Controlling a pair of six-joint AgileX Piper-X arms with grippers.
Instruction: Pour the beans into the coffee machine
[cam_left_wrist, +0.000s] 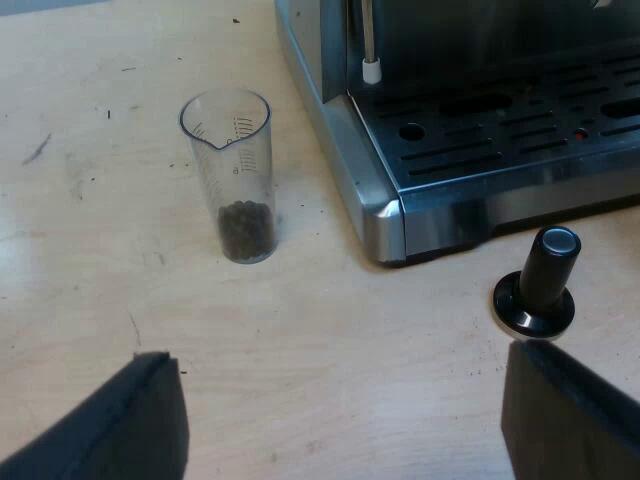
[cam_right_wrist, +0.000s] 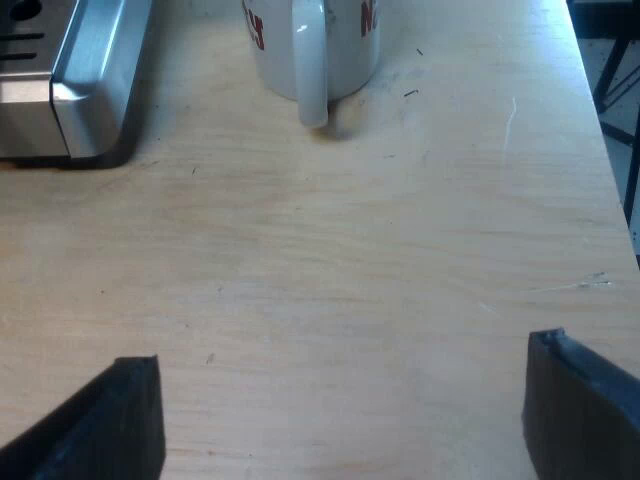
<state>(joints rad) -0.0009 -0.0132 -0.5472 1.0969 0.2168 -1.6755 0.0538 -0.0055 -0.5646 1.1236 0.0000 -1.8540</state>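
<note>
Clear measuring glass upright, spout away from espresso machine

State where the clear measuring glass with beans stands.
Left wrist view: the measuring glass stands upright on the wooden table, beside the steel espresso machine.

A pale wooden table, scuffed, scratched and flecked with dark specks, lies under soft, even light. Past its edge stand dark shapes I cannot name.
</note>
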